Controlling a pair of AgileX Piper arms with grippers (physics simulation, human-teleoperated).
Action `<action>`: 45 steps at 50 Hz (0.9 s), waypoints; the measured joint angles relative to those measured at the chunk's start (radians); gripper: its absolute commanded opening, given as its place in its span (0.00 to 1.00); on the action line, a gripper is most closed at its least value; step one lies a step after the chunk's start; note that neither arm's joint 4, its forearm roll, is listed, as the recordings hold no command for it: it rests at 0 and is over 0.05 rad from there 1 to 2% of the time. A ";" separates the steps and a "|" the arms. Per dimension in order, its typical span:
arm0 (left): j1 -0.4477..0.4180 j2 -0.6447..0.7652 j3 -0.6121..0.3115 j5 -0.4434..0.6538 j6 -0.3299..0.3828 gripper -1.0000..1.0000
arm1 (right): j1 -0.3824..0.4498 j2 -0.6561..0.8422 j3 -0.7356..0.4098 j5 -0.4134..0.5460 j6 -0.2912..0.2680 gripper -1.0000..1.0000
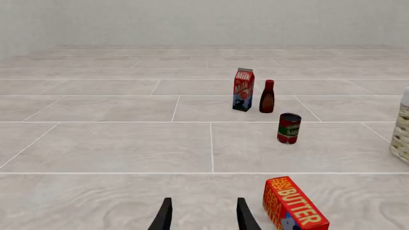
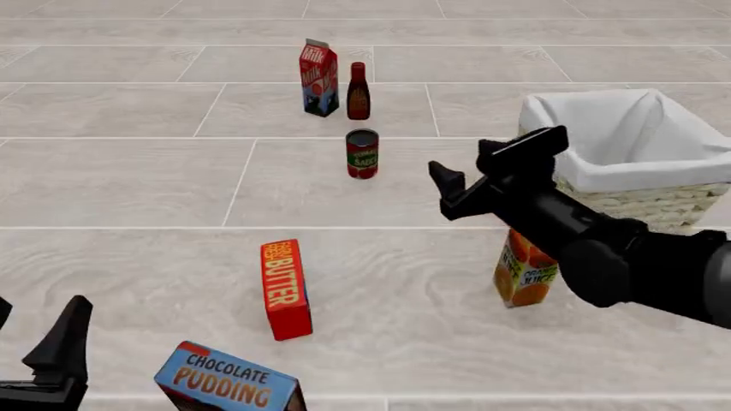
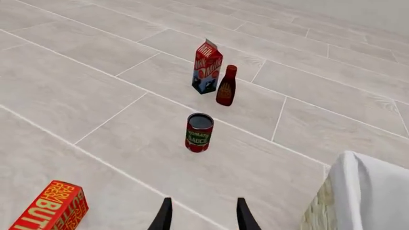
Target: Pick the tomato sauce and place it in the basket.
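The tomato sauce point(image 2: 362, 154) is a short red can with a green label band, standing upright on the tiled surface; it also shows as the can point(image 1: 289, 128) and the can point(image 3: 199, 132) in the wrist views. The basket point(image 2: 639, 199), pale wicker with a white liner, stands at the right, and its rim point(image 3: 357, 182) shows in the right wrist view. My right gripper point(image 2: 460, 159) hangs open and empty between can and basket, pointing toward the can, a short way from it. My left gripper point(image 2: 34, 324) is open and empty at the near left, far from the can.
A milk carton point(image 2: 318, 77) and a dark-red bottle point(image 2: 358, 91) stand just behind the can. A butter box point(image 2: 286, 289) stands near the middle, a chocolate pudding box point(image 2: 228, 381) at the front edge. An orange juice carton point(image 2: 525, 272) sits under my right arm.
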 measured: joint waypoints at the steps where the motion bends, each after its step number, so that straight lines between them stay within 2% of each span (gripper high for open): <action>1: 0.000 0.000 0.000 0.000 0.000 1.00 | 0.001 0.010 -0.006 -0.003 0.000 1.00; 23: 0.000 0.000 0.000 0.000 0.000 1.00 | 0.022 0.202 -0.121 -0.100 -0.006 1.00; 45: 0.000 0.000 0.000 0.000 0.000 1.00 | 0.044 0.351 -0.252 -0.128 -0.004 1.00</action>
